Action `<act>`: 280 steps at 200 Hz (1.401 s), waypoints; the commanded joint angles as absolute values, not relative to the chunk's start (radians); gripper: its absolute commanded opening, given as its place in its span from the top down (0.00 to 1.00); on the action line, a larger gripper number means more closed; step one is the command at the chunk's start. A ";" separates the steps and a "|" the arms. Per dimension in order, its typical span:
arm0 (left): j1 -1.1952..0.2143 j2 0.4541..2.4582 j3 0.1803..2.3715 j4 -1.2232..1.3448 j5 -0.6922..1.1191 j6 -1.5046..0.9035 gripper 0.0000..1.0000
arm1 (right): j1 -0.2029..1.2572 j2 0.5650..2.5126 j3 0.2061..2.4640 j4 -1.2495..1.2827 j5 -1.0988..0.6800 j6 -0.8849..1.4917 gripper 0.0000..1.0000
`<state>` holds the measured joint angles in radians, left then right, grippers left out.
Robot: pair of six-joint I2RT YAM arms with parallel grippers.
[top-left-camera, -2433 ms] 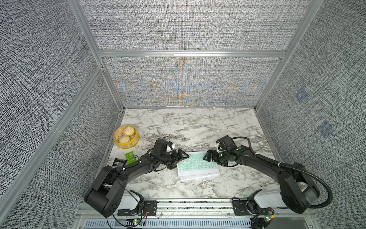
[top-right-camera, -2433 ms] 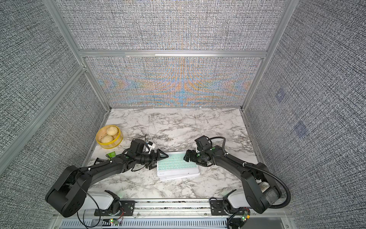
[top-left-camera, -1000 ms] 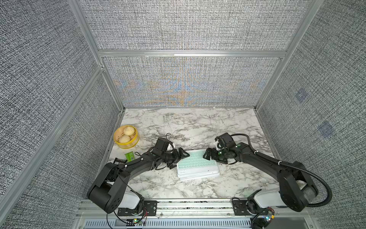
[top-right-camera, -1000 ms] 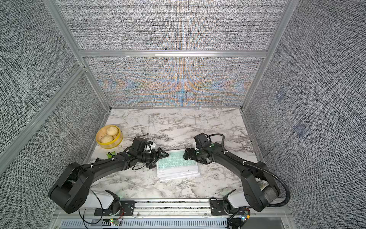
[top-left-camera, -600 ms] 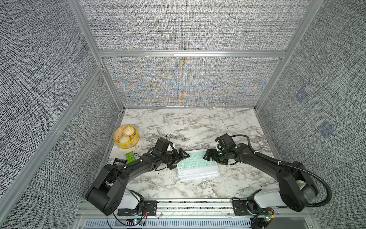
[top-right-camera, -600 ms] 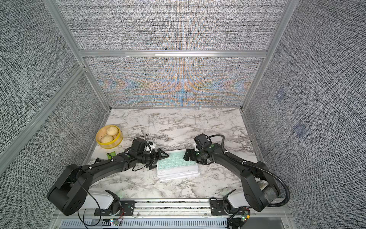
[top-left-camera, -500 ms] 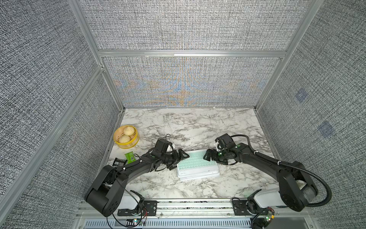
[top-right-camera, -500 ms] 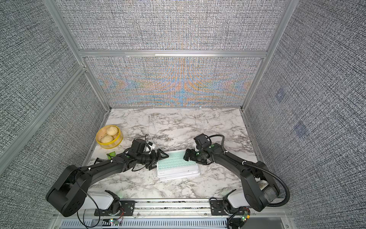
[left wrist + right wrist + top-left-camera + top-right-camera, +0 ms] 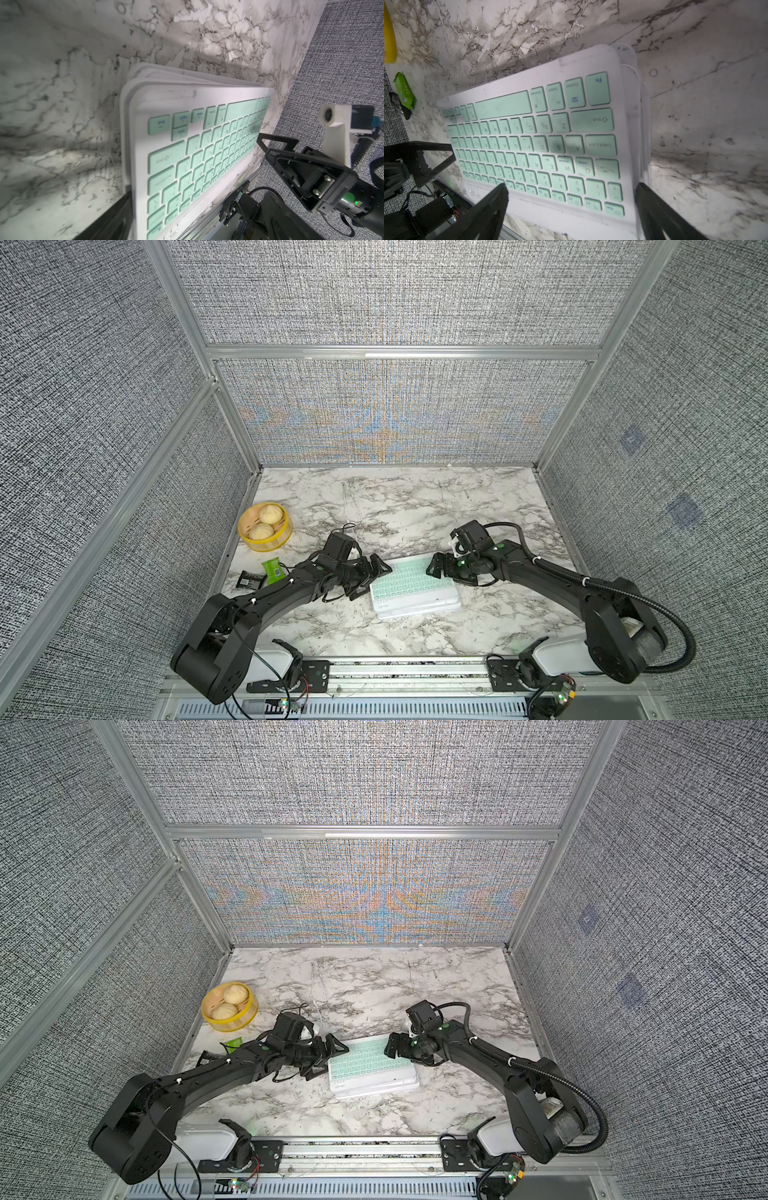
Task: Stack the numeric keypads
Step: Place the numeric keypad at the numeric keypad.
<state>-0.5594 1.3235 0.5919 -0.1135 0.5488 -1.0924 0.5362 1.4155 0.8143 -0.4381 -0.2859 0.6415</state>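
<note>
Near side of the stack: the stack of slim white-framed keyboards (image 9: 419,608) lies on the near middle of the table. The white frames of the lower ones stick out a little past the top one on the near side and at its ends. How many are stacked cannot be told.
Top of the stack: a mint-green-keyed rectangular keyboard (image 9: 365,1060) lies flat, keys up, slightly askew on those beneath.
Left gripper: the black left gripper (image 9: 372,581) sits low at the stack's left short end with its jaws spread wide and nothing held. In the wrist view one of its fingers (image 9: 110,218) is just beside the end rims, and contact cannot be told.
Right gripper: the black right gripper (image 9: 451,574) is at the stack's right end, jaws wide apart and empty. In the wrist view the keyboard's end shows between its fingers (image 9: 488,212).
Left-side clutter: a small green packet (image 9: 272,570) and a small black packet (image 9: 249,580) lie near the left wall, apart from the stack.
Further back: a round yellow steamer basket (image 9: 266,545) holds two pale buns (image 9: 270,513).
Far table: on the white marble-patterned table (image 9: 395,497) no loose keyboard is visible.
Step in hand: stacking looks complete, so this is probably squaring up or letting go.
Next move: either a gentle inward nudge from both ends to align the frames, or a straight retreat that does not drag the top keyboard.
</note>
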 commanded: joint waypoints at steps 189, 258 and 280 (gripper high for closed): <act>-0.611 1.432 0.808 -0.489 0.363 -1.035 0.01 | 0.536 1.460 0.833 -0.485 -0.191 0.688 0.01; -0.652 1.450 0.790 -0.413 0.313 -1.107 0.01 | 0.538 1.482 0.821 -0.455 -0.219 0.681 0.01; -0.671 1.469 0.803 -0.402 0.307 -1.113 0.01 | 0.540 1.479 0.809 -0.439 -0.231 0.686 0.01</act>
<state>-0.6559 1.4536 0.7914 -0.4366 0.3325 -1.0935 0.5377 1.4826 0.8196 -0.4553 -0.2161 0.6857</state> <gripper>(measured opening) 0.989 0.990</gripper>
